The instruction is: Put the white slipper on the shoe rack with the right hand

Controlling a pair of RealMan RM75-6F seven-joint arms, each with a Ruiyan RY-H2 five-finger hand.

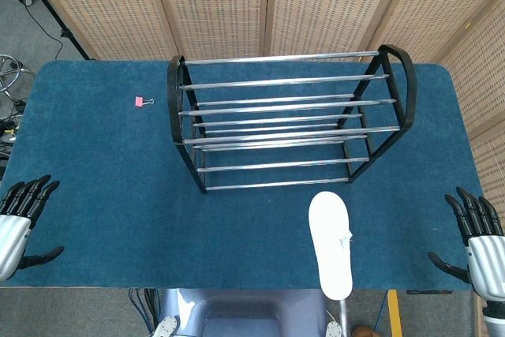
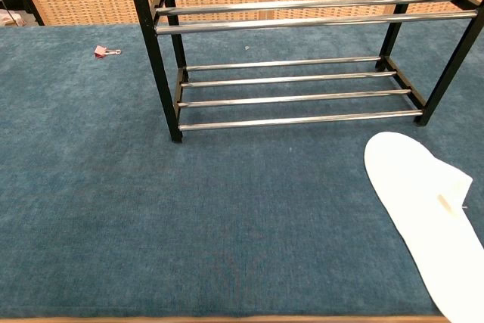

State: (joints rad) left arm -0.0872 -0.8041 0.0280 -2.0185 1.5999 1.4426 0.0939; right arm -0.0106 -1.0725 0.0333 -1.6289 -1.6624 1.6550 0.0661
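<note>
White slipper lies lengthwise, one end toward the shoe rack.

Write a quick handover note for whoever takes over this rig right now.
Left hand: holds nothing, fingers apart, at the table's near left edge.
Right hand: holds nothing, fingers apart, at the near right edge.
White slipper: flat on the blue table, in front of the shoe rack, toward its right end, not touching it.
Done: nothing; the rack's shelves hold nothing.
Left: grasp the slipper with the right hand and set it on the rack.
</note>
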